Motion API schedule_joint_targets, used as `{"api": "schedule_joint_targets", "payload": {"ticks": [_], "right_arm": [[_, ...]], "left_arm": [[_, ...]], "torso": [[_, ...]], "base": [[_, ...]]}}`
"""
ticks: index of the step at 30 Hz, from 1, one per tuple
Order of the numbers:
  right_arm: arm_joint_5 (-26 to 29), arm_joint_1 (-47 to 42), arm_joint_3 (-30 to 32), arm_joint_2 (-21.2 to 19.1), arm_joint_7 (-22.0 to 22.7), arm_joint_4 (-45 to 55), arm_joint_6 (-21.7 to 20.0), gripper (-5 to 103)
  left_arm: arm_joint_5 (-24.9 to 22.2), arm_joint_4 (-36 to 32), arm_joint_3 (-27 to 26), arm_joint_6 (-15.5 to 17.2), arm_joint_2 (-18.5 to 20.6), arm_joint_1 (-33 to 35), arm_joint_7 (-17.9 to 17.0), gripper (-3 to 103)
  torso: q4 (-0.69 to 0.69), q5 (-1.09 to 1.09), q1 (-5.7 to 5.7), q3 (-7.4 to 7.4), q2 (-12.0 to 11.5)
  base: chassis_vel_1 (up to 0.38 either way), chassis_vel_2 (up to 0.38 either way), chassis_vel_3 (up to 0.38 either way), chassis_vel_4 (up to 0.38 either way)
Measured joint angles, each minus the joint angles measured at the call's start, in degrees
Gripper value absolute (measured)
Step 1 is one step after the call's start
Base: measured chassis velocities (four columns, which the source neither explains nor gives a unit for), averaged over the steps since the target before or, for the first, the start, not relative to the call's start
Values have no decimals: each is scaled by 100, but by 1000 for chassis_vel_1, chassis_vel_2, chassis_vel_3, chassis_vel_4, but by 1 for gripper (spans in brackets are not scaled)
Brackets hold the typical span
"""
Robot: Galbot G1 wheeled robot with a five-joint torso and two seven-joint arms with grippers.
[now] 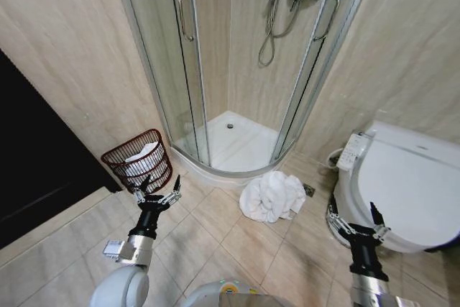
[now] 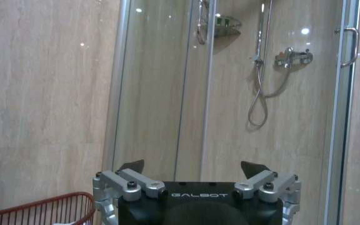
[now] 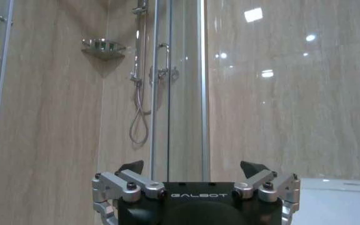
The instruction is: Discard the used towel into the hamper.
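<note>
A crumpled white towel (image 1: 272,197) lies on the tiled floor in front of the shower's curved sill. The hamper (image 1: 121,156), a dark red-brown wire basket with white cloth inside, stands at the left against the wall; its rim (image 2: 39,206) shows in the left wrist view. My left gripper (image 1: 155,190) is held up, open and holding nothing, just in front of the hamper. My right gripper (image 1: 357,223) is also raised and open with nothing in it, beside the toilet and right of the towel. Both pairs of fingertips (image 2: 131,165) (image 3: 131,167) stand wide apart.
A glass corner shower cabin (image 1: 237,70) with a white tray stands ahead. A white toilet (image 1: 402,181) with a side control panel fills the right. A dark door or panel (image 1: 36,156) lies at the left. Open tiled floor (image 1: 215,228) lies between my arms.
</note>
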Motion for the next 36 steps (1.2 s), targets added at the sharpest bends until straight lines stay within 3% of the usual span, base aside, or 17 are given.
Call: {"api": "schedule_joint_targets", "payload": {"ticks": [27, 36], "right_arm": [[0, 0, 0, 0, 0, 0, 0, 100], [0, 0, 0, 0, 0, 0, 0, 100]], "left_arm": [[0, 0, 0, 0, 0, 0, 0, 100], [0, 0, 0, 0, 0, 0, 0, 100]], "torso": [[0, 0, -244, -383, -626], [0, 0, -265, -425, -688]], "base": [[0, 0, 0, 0], [0, 0, 0, 0]]}}
